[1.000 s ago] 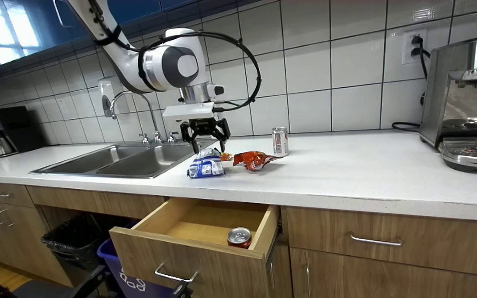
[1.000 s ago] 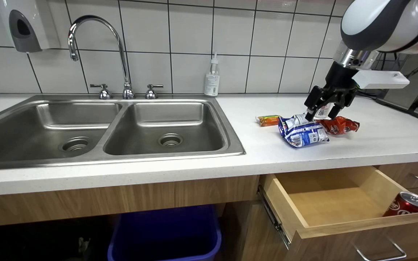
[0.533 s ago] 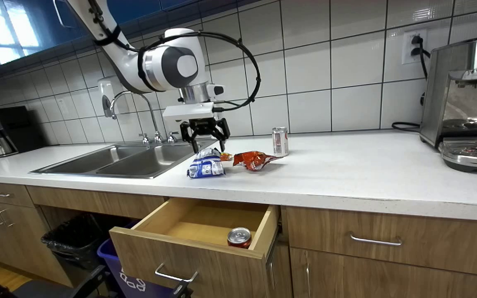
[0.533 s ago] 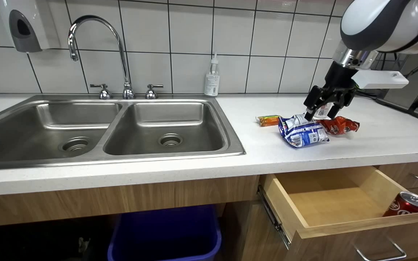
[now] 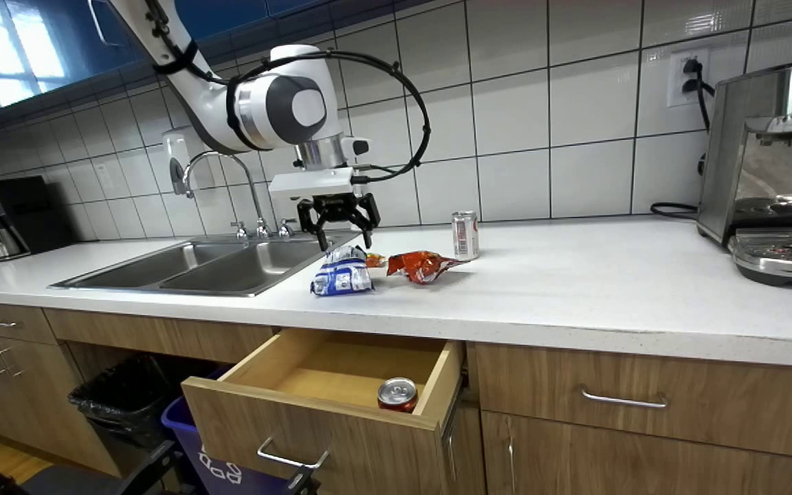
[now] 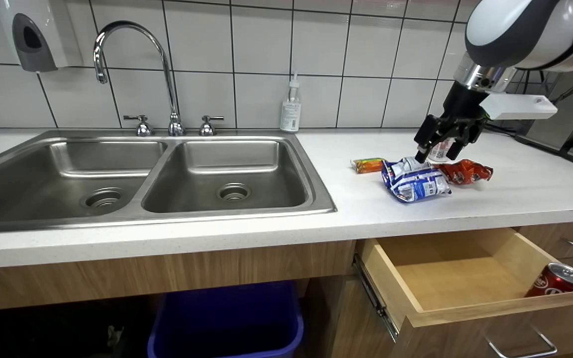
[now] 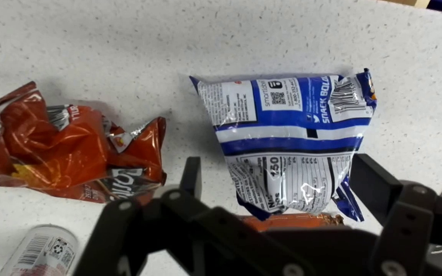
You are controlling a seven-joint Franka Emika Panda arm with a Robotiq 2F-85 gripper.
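Pointing down above a blue-&-white snack bag (image 7: pixel 286 130), our gripper (image 5: pixel 346 243) has its two fingers set wide; whether they touch the bag, we can't tell. The bag lies back-side up on the white counter (image 5: pixel 609 275), nr. the sink (image 6: pixel 307 171). In the wrist view we see one finger (image 7: pixel 376 188) close at the bag's edge; b/w the opposite finger (image 7: pixel 191 176) & the bag, a strip of counter shows. Just beside the bag we find an orange packet (image 6: pixel 367 165), partly hidden by the gripper in the wrist view. Nr. but apart lies a crumpled red bag (image 7: pixel 67 149), w/ a pale can (image 5: pixel 465 235) upright behind it in an exterior view. Below, in both exterior views, a drawer (image 6: pixel 450 278) stands pulled out, w/ a red can (image 5: pixel 397 395) in its front corner. Farther along the counter we note a coffee machine (image 5: pixel 726 151) before the tiled wall (image 5: pixel 588 103).
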